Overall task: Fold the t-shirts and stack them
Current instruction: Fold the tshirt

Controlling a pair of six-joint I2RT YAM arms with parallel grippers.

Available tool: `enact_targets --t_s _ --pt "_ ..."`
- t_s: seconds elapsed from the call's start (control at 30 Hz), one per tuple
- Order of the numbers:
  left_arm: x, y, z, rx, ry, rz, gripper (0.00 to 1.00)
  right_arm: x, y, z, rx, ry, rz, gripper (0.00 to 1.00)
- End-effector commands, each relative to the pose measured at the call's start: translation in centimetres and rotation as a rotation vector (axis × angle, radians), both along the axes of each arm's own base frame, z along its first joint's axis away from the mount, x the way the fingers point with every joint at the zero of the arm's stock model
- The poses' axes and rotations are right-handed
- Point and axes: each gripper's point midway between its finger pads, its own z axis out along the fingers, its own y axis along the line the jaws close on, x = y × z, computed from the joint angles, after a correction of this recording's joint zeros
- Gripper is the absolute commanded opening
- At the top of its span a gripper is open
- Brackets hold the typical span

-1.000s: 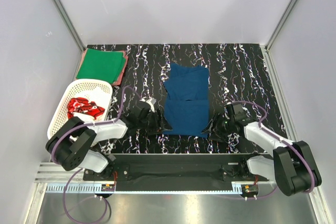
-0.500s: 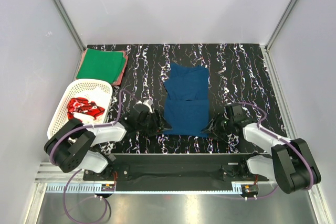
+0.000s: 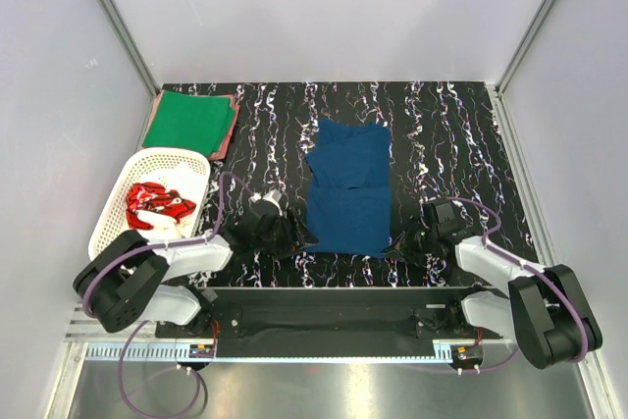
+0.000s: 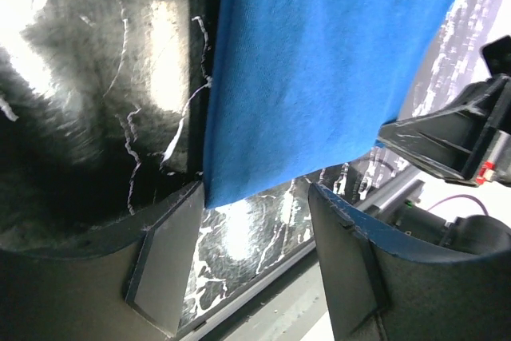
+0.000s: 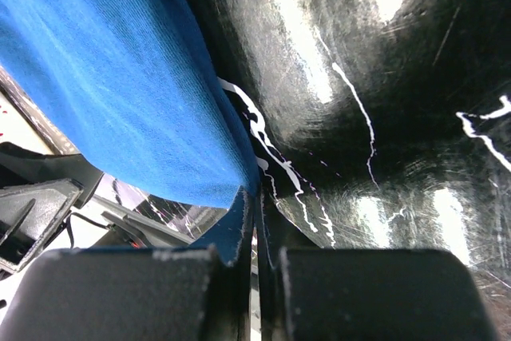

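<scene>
Navy t-shirt (image 3: 345, 198): flat at mid table (image 3: 442, 115), a long strip; its long axis runs from near edge to far edge.
Right gripper (image 5: 255, 201): closed, pinching the shirt's near right corner.
Left gripper (image 4: 255, 225): jaws apart at the near left corner, gripping nothing.
Green t-shirt (image 3: 188, 120): folded, far left corner.
Red t-shirt (image 3: 157, 205): crumpled in the basket (image 3: 113, 208), left edge.

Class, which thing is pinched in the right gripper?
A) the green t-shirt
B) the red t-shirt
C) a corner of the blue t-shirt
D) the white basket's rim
C: the right wrist view shows the right gripper shut on a corner of the blue t-shirt.
</scene>
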Motion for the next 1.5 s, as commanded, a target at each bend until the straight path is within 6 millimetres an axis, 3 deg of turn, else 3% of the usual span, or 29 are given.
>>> enact_targets --t_s 0.0,0.03,0.3,0.53,0.8,1.03,1.17,1.3,1.47 --pt "-4.4 7.6 -6.7 0.405 0.164 0.026 0.64 -1.0 -0.9 -1.1 -0.062 0.033 -0.007 0.0" --pt "-4.5 8.3 -6.9 0.449 0.163 0.038 0.64 -1.1 -0.9 -1.1 -0.06 0.032 -0.005 0.0" --pt "-4.2 7.1 -6.7 0.523 0.149 0.011 0.62 -0.8 -0.6 -0.5 -0.038 0.013 -0.004 0.0" --pt "-4.5 8.2 -6.9 0.606 0.151 0.031 0.59 -1.0 -0.6 0.1 -0.029 -0.003 -0.001 0.0" --pt "-5.8 6.4 -7.7 0.497 0.206 0.003 0.61 -1.0 -0.6 0.2 -0.027 -0.011 0.007 0.0" --pt "-6.7 6.4 -8.4 0.477 0.232 -0.006 0.52 -0.9 -0.5 0.0 -0.024 -0.007 0.007 0.0" --pt "-7.0 7.5 -8.7 0.523 0.238 0.004 0.5 -0.9 -0.5 0.1 -0.024 -0.01 0.005 0.0" --pt "-7.5 8.8 -8.8 0.561 0.239 0.022 0.56 -1.1 -0.6 0.2 -0.026 -0.01 0.002 0.0" --pt "-7.1 9.1 -8.0 0.606 0.206 0.023 0.56 -1.1 -0.6 0.2 -0.025 -0.014 0.0 0.0"
